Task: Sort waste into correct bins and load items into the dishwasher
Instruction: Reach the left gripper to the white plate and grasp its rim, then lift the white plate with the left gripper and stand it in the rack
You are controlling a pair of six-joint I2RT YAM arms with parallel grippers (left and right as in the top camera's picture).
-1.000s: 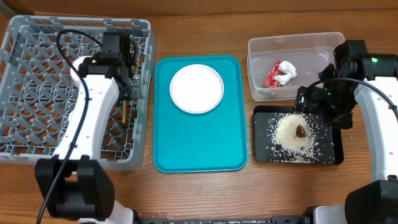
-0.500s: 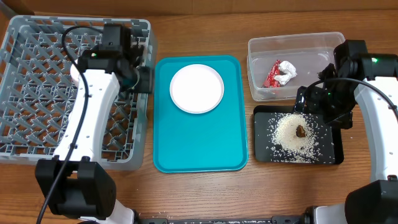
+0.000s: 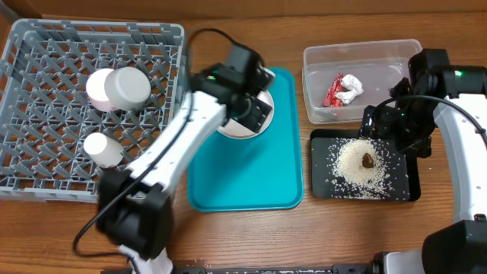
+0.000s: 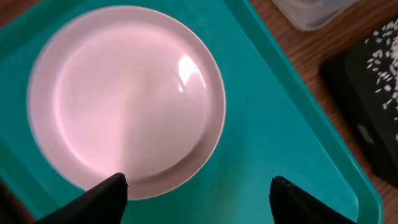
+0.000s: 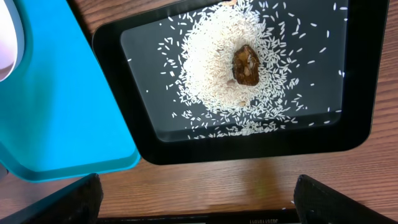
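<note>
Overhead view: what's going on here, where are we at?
The left gripper, open, hovers over the plate on the teal tray; not gripped yet. The bowl and cup already sit in the dish rack. The red wrapper is in the clear tub, the rice on the black tray. The right gripper, open, hangs by the black tray, holding nothing.

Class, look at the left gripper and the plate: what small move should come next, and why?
Probably lower the open left gripper onto the plate's near rim and close. The plate is the only dish on the teal tray; the bowl and cup sit in the rack.
</note>
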